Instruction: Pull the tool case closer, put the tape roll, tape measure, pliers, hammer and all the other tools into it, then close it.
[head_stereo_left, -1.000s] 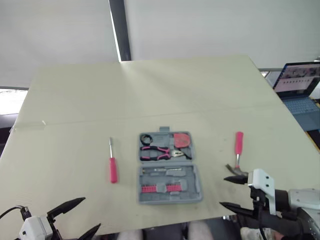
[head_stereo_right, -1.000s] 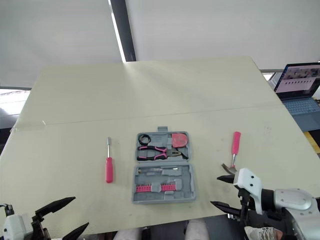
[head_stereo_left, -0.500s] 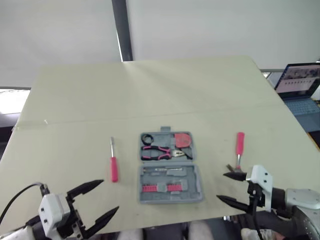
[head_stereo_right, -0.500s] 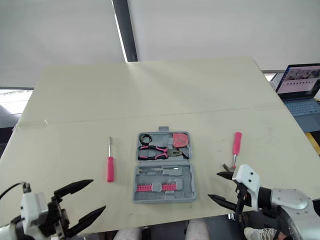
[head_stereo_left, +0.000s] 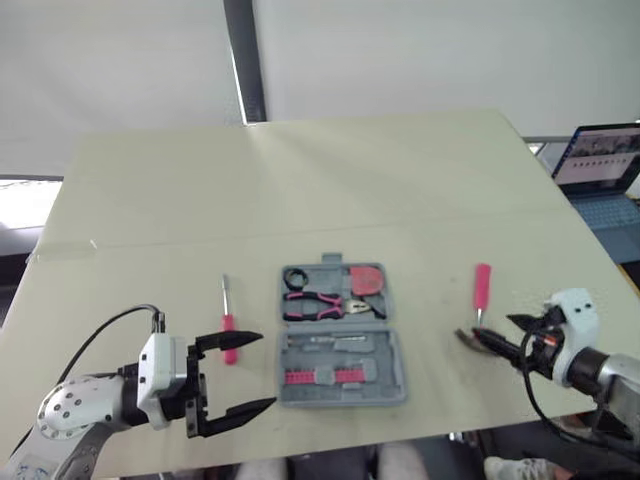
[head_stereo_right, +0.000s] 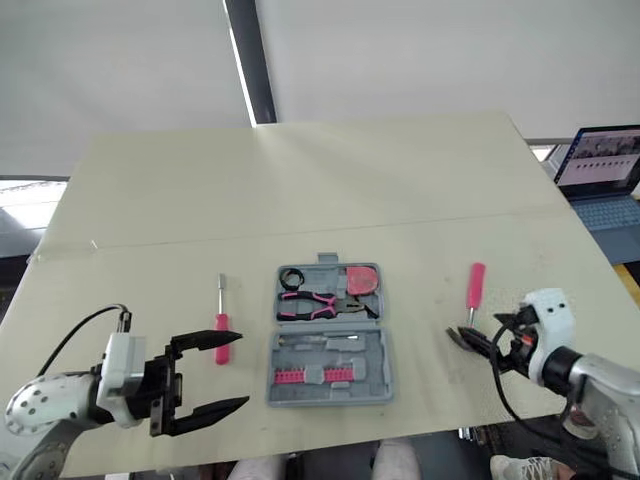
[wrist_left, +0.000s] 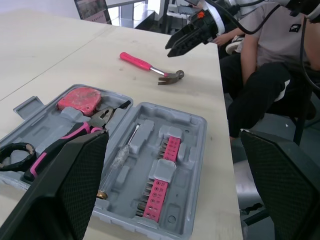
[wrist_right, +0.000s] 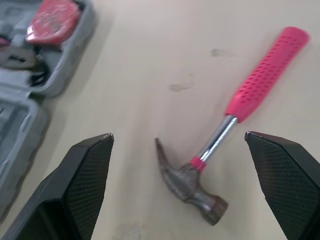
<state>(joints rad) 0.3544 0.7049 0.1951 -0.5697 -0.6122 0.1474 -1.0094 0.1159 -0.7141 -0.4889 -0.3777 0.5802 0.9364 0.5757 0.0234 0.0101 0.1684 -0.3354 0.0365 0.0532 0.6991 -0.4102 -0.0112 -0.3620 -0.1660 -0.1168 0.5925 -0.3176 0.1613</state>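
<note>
One pale bench (head_stereo_left: 300, 180) carries everything, with white blinds (head_stereo_left: 120, 60) behind it and a laptop (head_stereo_left: 600, 160) off its right edge. A person (wrist_left: 270, 60) sits just past the near edge.

The grey case (head_stereo_left: 390, 388) lies open at the middle of the bench. Its far half holds the tape roll (head_stereo_left: 294, 278), pliers (head_stereo_left: 315, 304) and tape measure (head_stereo_left: 366, 279). The near half holds a row of pink bits.

My left gripper (head_stereo_left: 268, 369) is spread wide, low over the bench just left of the case's near half. The screwdriver (head_stereo_left: 228, 325) lies left of the case, and its pink handle crosses behind my upper finger.

The hammer (head_stereo_left: 481, 283) lies right of the case, apart from it, head toward me. My right gripper (wrist_right: 178, 136) is open too, its fingers raised above the bench, short of the hammer head. The hammer lies between my right gripper and the case.
</note>
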